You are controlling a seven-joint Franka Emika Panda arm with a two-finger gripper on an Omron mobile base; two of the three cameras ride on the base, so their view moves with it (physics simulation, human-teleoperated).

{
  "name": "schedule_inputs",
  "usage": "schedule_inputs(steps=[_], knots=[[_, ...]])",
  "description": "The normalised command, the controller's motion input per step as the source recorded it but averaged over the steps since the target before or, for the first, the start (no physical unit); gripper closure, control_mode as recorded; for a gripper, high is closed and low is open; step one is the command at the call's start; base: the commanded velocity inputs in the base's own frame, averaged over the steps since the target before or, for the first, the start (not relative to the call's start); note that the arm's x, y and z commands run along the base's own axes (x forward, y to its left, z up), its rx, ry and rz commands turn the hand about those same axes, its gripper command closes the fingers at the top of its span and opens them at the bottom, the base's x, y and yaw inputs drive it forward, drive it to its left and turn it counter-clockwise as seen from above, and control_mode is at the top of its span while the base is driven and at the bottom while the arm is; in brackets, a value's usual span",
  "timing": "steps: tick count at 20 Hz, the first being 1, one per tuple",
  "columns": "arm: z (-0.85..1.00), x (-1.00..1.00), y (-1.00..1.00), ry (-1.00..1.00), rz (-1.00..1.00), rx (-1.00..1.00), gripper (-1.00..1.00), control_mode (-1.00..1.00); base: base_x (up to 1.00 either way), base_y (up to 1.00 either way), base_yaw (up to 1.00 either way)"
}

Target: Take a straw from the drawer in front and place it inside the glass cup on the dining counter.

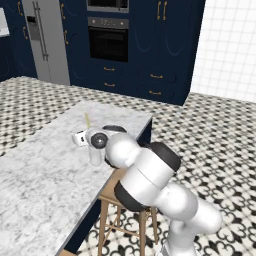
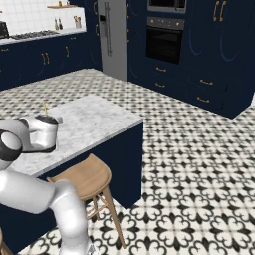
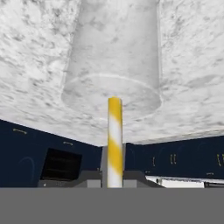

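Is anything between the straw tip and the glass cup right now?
Nothing that I can see. In the hand view the straw, held in the shut jaws of the gripper, points straight at the glass cup on the counter; whether they touch is unclear.

The counter (image 1: 45, 170) was white-grey speckled marble, smooth and matt. The cup (image 3: 114, 57) looked like clear glass, the marble showing through it. The straw (image 3: 114, 140) was smooth, striped yellow and white. The stool (image 2: 82, 179) was pale wood. The arm (image 1: 150, 180) was glossy white plastic.
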Motion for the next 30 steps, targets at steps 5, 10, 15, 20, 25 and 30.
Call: schedule_inputs(steps=[5, 10, 15, 20, 25, 30], knots=[[-0.46, 0.15, 0.03, 0.00, 0.00, 0.00, 1.00, -1.00, 0.00, 0.00, 0.00], [-0.57, 0.00, 0.00, 0.00, 0.00, 0.00, 1.00, -1.00, 0.00, 0.00, 0.00], [-0.38, -0.12, 0.00, -0.01, 0.00, 0.00, 1.00, -1.00, 0.00, 0.00, 0.00], [-0.31, -0.33, -0.02, -0.07, 0.00, 0.00, 1.00, -1.00, 0.00, 0.00, 0.00], [-0.24, -0.83, -0.20, -0.18, 0.00, 0.05, -1.00, -1.00, 0.00, 0.00, 0.00], [-0.11, -0.76, -0.41, -0.20, 0.00, 0.13, -1.00, -1.00, 0.00, 0.00, 0.00]])
